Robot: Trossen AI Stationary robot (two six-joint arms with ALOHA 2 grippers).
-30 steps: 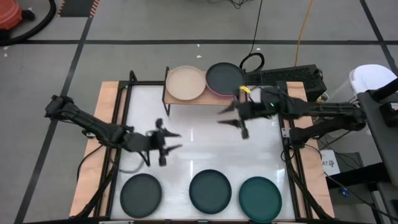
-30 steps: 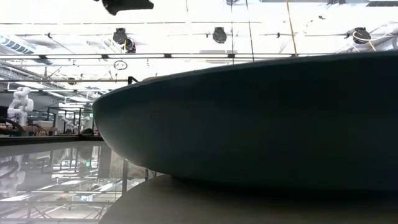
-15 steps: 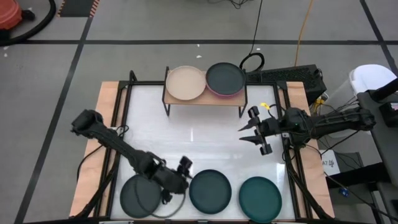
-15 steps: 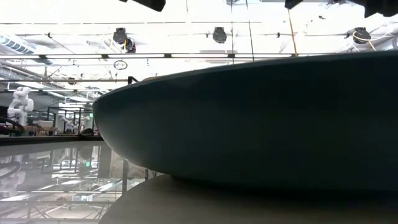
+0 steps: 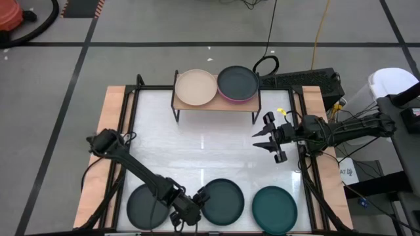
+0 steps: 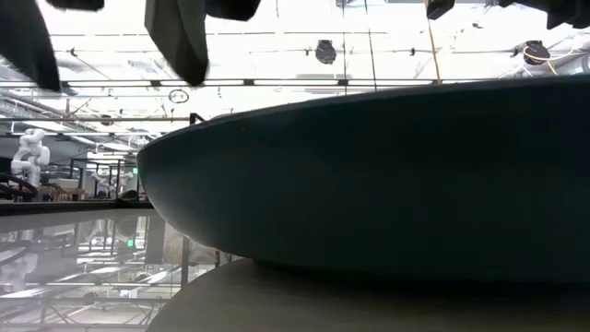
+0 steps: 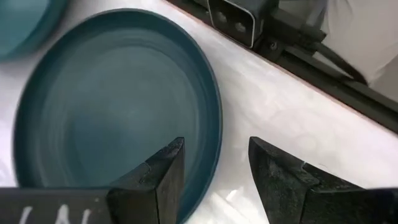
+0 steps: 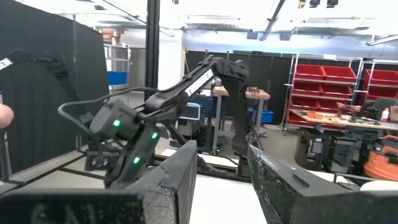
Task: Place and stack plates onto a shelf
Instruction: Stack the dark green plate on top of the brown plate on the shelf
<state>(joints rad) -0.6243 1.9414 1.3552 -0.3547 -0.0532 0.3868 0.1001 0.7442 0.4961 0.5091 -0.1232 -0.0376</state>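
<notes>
The left arm has swung down across the table since a second ago, from mid-table to the near edge, while the right arm has pulled back toward the right rail and now holds there.

From overhead: the left gripper (image 5: 195, 204) sits low at the 9 o'clock rim of the middle plate (image 5: 222, 200), between it and the dark grey plate (image 5: 148, 204). The teal plate (image 5: 274, 209) lies to the right, apart from both. Up at 12 o'clock stands the shelf (image 5: 216, 105), carrying a beige plate (image 5: 195, 86) and a dark plate (image 5: 237, 82) stacked on a pink one. The right gripper (image 5: 270, 138) hovers at 3 o'clock, fingers spread, empty.

Table-level camera: a dark plate's side (image 6: 387, 184) fills the frame; dark arm parts hang in at the top.

Left wrist: the fingers (image 7: 155, 180) are apart, one over the plate's rim, one over bare table — straddling the edge, not yet closed.

Right wrist: fingers apart, looking across at the left arm.

The risk, as I judge it: the rim is thin and shallow, so a closing pinch could skid off, or nudge the plate into its grey neighbour.

Readable writing: "A7" on a white label at the right, overhead.
</notes>
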